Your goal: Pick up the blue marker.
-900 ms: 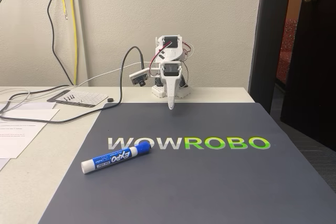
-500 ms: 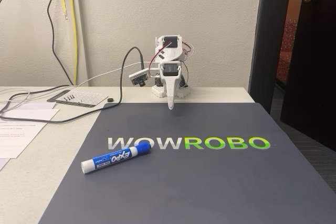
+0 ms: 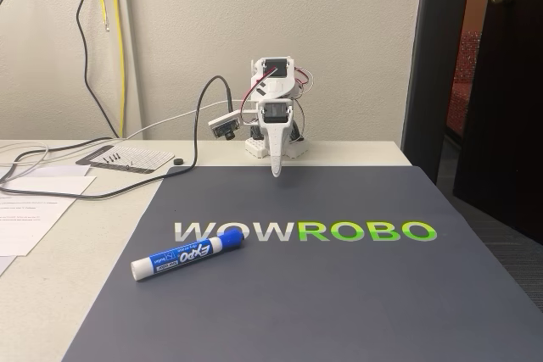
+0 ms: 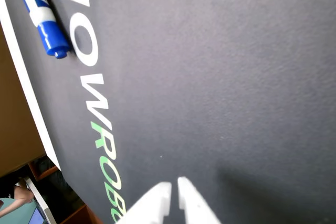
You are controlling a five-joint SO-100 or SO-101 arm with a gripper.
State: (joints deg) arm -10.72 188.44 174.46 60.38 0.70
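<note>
Blue marker (image 3: 187,256): lies flat, untouched, lower left of the fixed view, cap toward the lettering.
Gripper (image 4: 174,191): jaws nearly closed, empty (parked well apart).
Mat (image 3: 356,294): dark, plain backdrop for an easy reach.

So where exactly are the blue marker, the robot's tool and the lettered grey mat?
blue marker (image 3: 187,258): fixed view, on the blue label mid-barrel.
tool (image 4: 174,188): wrist view, midway between its two white fingertips.
grey mat (image 3: 339,294): fixed view, on a bare patch below the lettering.
</note>
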